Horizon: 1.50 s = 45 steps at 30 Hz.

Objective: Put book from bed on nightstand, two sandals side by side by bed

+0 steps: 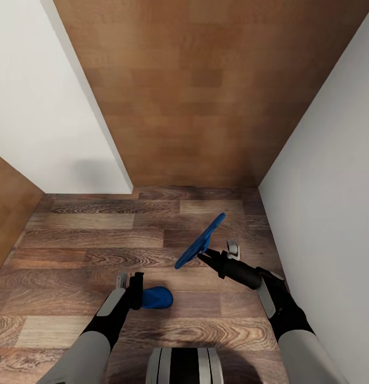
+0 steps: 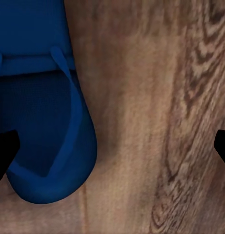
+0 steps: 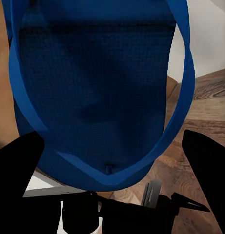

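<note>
A wood-plank floor [image 1: 99, 240] runs between white walls [image 1: 51, 106]. The right gripper [image 1: 201, 255], its arm reaching forward, holds one blue sandal [image 1: 201, 240] tilted above the floor. The left gripper [image 1: 137, 290] hangs downward, jaws spread wide, just beside a second sandal [image 1: 157, 297] lying flat.
</note>
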Available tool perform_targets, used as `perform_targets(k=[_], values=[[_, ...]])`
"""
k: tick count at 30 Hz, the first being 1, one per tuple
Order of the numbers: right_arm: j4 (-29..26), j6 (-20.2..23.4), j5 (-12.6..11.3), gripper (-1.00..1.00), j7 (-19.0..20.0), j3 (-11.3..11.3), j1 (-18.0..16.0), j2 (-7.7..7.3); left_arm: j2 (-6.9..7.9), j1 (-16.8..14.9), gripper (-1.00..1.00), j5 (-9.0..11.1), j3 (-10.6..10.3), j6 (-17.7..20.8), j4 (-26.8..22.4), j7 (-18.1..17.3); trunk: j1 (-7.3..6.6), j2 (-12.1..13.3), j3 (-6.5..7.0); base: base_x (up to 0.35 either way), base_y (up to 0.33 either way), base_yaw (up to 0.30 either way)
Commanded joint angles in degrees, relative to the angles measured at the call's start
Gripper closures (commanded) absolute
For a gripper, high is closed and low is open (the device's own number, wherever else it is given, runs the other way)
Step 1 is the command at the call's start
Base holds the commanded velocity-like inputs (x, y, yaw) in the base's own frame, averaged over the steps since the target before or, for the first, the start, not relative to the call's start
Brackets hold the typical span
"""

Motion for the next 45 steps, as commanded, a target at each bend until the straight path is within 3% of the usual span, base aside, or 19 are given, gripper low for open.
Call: perform_targets(k=[1,42,45], values=[[0.00,0.61,-0.04,1.00,0.25,-0.14,-0.02,0.05,-0.06,-0.01,-1.00,0.25,0.36,0.29,-0.13,0.26,-0.01,-0.01,-0.04,0.000,0.000,0.000],[0.00,0.66,-0.05,1.00,0.25,-0.19,-0.04,-0.01,0.06,-0.01,-1.00,0.25,0.30,0.38,-0.13,0.26,-0.01,-0.01,-0.04,0.000,0.000,0.000],[0.00,0.67,-0.06,1.00,0.25,-0.19,-0.02,-0.02,0.29,-0.01,-1.00,0.26,0.30,0.38,-0.13,0.26,0.07,-0.05,-0.70,0.000,0.000,0.000]])
